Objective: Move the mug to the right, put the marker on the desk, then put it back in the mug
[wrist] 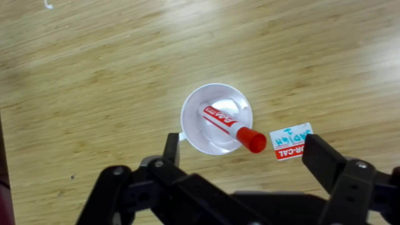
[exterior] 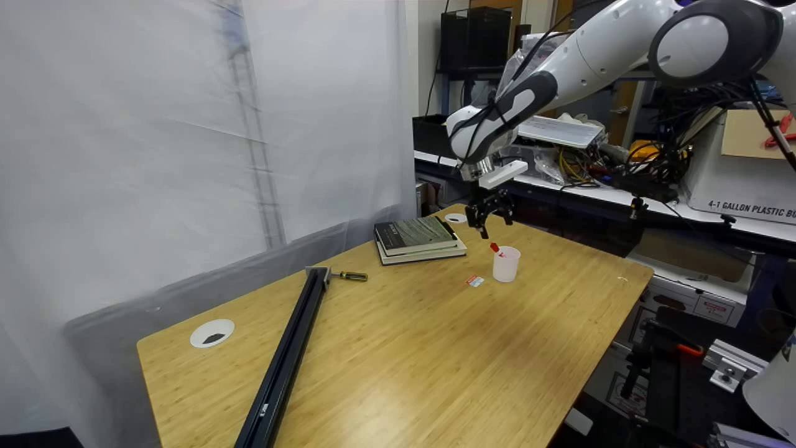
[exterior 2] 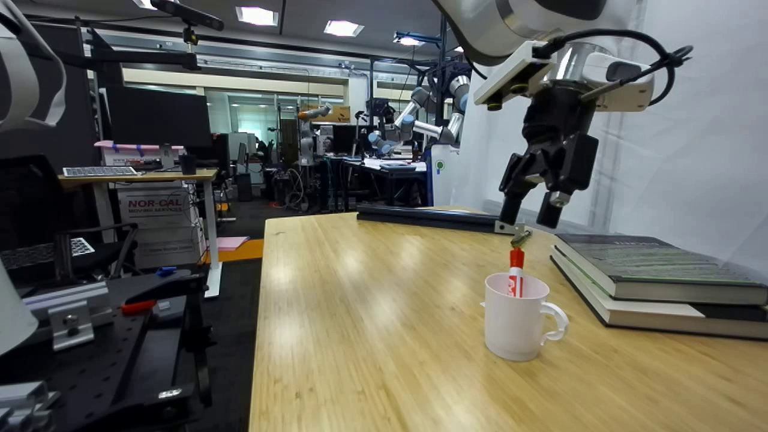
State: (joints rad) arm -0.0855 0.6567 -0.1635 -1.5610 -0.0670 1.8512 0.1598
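The white mug stands upright on the light-wood desk [exterior: 435, 348], seen in both exterior views [exterior: 506, 266] [exterior 2: 515, 329]. The wrist view looks down into the mug [wrist: 193, 125]; its handle is partly hidden behind a fingertip. The red-and-white marker [exterior 2: 516, 271] leans inside the mug, red cap up and over the rim, as the wrist view also shows [wrist: 232, 126]. My gripper [wrist: 242, 143] is open and empty, fingers wide apart. In both exterior views it hangs above the desk, above the mug and apart from the marker [exterior: 497, 229] [exterior 2: 530, 219].
Two stacked books [exterior: 418, 239] lie near the mug, close to the curtain [exterior: 336, 155]. A small white-and-red card [wrist: 289, 142] lies beside the mug. A long black bar [exterior: 289, 354] and a screwdriver [exterior: 351, 275] lie farther along the desk. Cluttered shelving [exterior: 597, 180] runs behind.
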